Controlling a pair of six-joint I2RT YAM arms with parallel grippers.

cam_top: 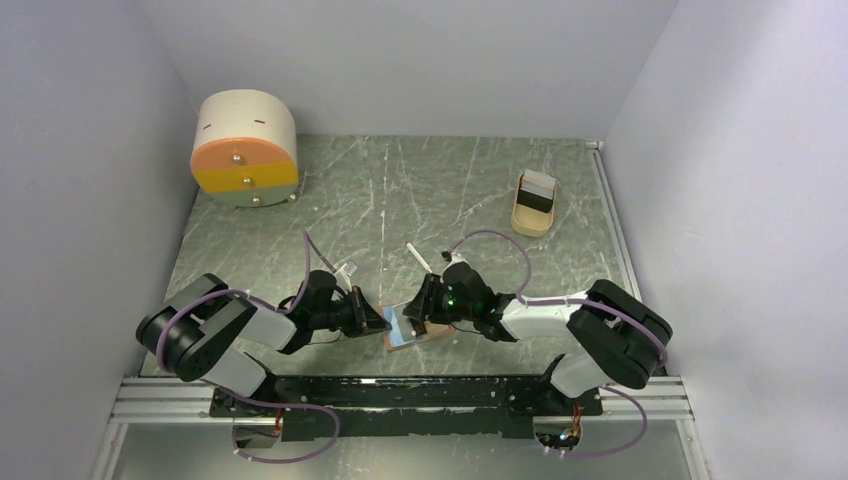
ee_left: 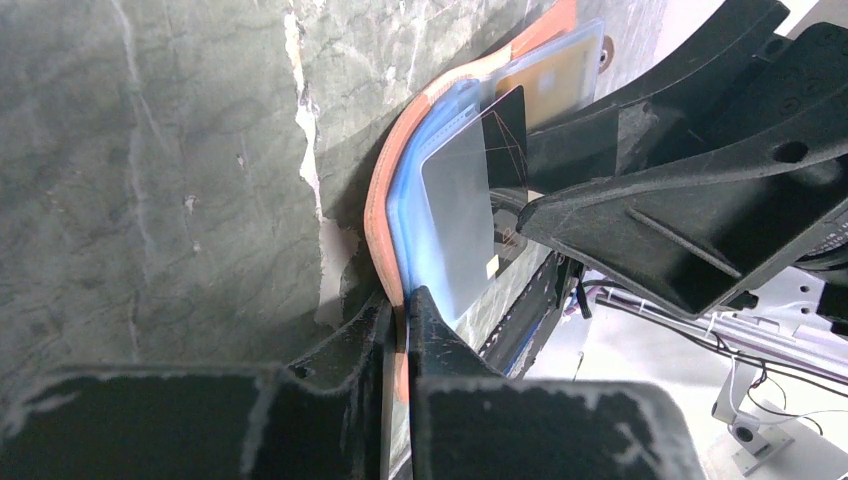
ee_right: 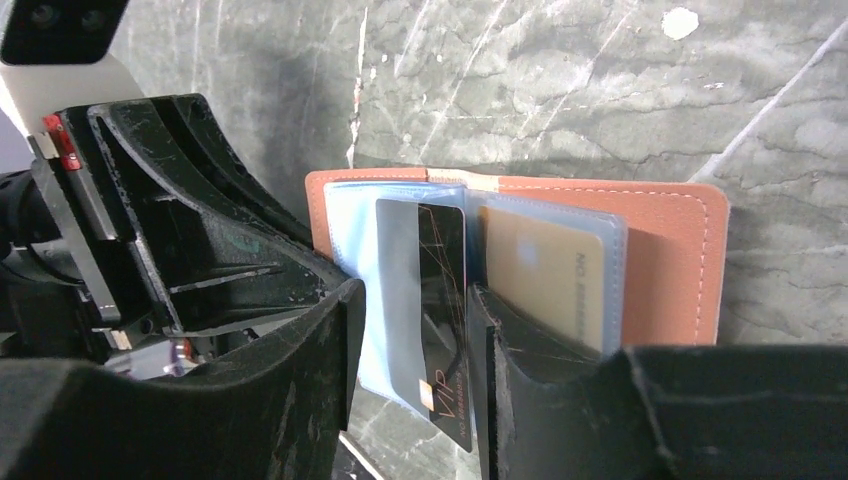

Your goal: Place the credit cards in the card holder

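Left wrist cam: left pincer (ee_left: 405,318) squeezed fully closed on rim of open orange stitched card holder (ee_left: 377,215), no gap btw its fingers. Just ahead of its tips, pale-blue clear plastic sleeve (ee_left: 404,210) inside holder, w/ glossy black plastic credit card (ee_left: 462,215) over it. On top of sleeve or slid in, can't tell; one end of card past sleeve edge.

Right wrist cam: right pincer (ee_right: 414,297) tip to tip w/ left one, parted roughly halfway. Black card w/ gold "VIP" print face-up in gap, one finger at card's long edge, other just clear of it. Actual hold on card: can't tell. Just outside touching finger, gold-tan card (ee_right: 545,280) tucked in clear pocket on holder's other half.

Top external cam: both pincers low over grey-green marbled table (cam_top: 440,190), close to arm bases, holder under and btw tips. Thin white pen-like stick (cam_top: 417,255) just beyond right pincer, not touching. Second credit card (cam_top: 537,188), black w/ white band, upright in tan oval tray (cam_top: 530,222), well beyond right pincer toward its outer side. Cream round drawer box (cam_top: 245,148) w/ orange and yellow fronts far beyond left pincer, by back wall.
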